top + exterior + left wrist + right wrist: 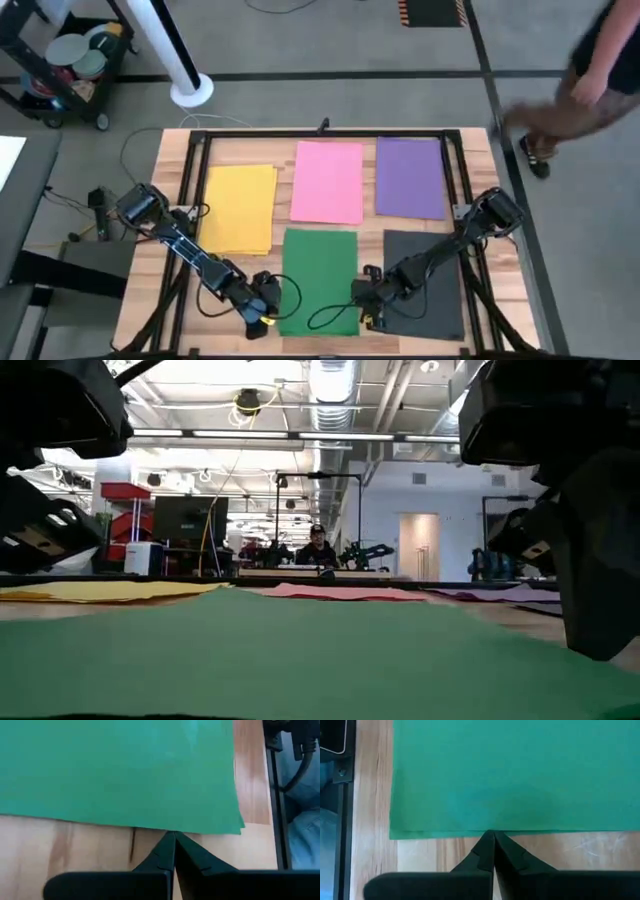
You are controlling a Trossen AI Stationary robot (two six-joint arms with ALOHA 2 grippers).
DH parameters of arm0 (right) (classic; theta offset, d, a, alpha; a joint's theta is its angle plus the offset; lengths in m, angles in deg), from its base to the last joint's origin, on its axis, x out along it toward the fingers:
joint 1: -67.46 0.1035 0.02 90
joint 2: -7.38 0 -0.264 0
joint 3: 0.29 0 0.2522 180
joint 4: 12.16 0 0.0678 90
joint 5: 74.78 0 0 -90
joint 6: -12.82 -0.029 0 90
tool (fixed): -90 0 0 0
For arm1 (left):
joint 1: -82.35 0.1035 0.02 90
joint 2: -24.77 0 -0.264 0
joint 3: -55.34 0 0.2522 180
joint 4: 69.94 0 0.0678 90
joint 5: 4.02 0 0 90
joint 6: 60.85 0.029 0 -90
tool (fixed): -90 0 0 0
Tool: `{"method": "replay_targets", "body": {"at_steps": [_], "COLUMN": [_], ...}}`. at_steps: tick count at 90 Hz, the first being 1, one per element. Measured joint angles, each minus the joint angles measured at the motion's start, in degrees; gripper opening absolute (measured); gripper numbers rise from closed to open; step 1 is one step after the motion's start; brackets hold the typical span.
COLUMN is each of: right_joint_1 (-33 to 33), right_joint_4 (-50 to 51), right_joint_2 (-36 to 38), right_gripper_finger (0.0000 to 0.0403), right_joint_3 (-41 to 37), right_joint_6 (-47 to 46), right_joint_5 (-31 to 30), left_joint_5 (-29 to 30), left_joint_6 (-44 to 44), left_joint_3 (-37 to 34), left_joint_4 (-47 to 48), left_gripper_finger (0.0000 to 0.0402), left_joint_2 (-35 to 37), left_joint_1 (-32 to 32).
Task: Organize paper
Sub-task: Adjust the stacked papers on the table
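From my remote station, nearest me is the flat green rectangular paper sheet (320, 280), lying at about six o'clock on the pale wooden plank table (480, 150), with both arms down at its near corners. My left gripper (174, 836) sits at about seven o'clock, just off the green sheet's left near edge; its two dark fingers are pressed together, tips meeting right at the paper's edge, with nothing visibly between them. My right gripper (493, 834) sits at about five o'clock, between the green sheet and the flat black rectangular paper sheet (425, 285), and its fingers are likewise pressed together, tips touching the green edge. I see no paper pinched in either one. The black sheet lies flat just to the right of the green one, partly under the right arm.

Farther back, at about ten o'clock, the flat yellow rectangular paper (240, 208) looks like a loose stack with slightly offset edges. At twelve o'clock lies the flat pink rectangular paper sheet (328, 180), and beside it at about one o'clock the flat purple rectangular paper sheet (410, 178); these two are close but apart.

Beyond the table's far right corner a person (580, 90) is on the grey floor, and another person (317, 545) shows far back in the room.
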Motion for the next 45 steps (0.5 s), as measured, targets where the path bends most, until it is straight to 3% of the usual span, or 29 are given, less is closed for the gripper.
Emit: {"method": "replay_targets", "body": {"at_steps": [45], "right_joint_1": [2.2], "right_joint_4": [0.8], "right_joint_2": [0.3], "right_gripper_finger": [0.0], "right_joint_3": [0.0], "right_joint_6": [-4.2], "right_joint_5": [1.0], "left_joint_5": [0.8], "left_joint_6": [-0.6], "left_joint_3": [0.0], "left_joint_4": [0.1], "left_gripper_finger": [0.0], "left_joint_2": [0.1], "left_joint_1": [-0.8]}}
